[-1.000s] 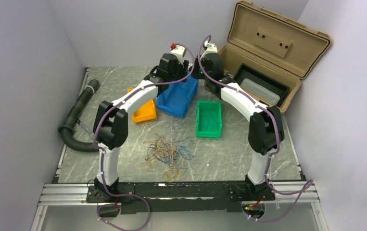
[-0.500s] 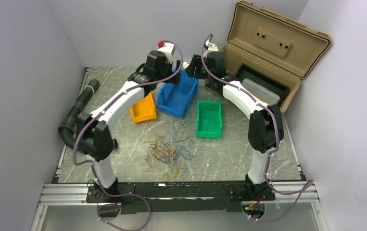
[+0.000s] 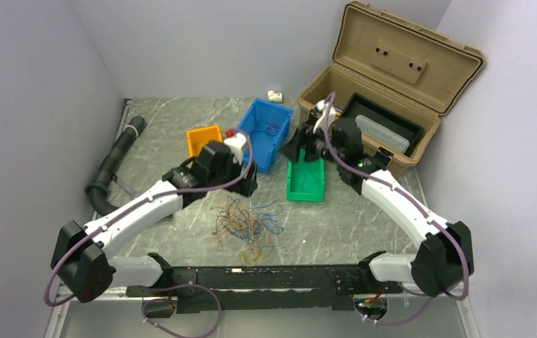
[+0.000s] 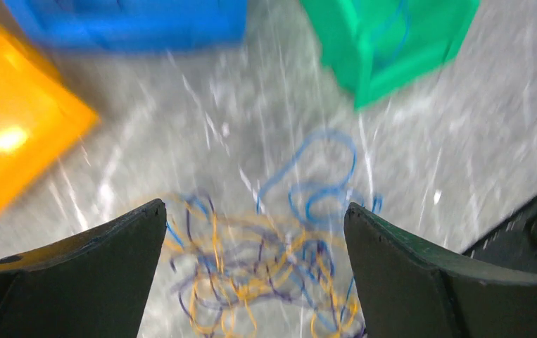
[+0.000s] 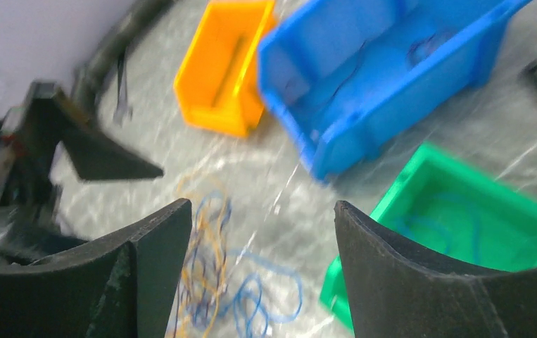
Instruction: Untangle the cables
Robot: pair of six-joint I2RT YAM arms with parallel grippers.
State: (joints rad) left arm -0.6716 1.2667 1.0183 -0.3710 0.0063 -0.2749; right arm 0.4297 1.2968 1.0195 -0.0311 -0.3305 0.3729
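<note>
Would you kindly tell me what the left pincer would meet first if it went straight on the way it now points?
Most likely the tangle of cables: its wrist view shows the open left pincer framing that bunch straight ahead, with nothing in between, though depth is hard to judge.

Table: cables, 3 bins, hose.

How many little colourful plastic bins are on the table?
3. The orange bin sits toward the left, the blue bin is in the middle at the back, and the green bin is just right of that, nearer the front. None seem hidden.
</note>
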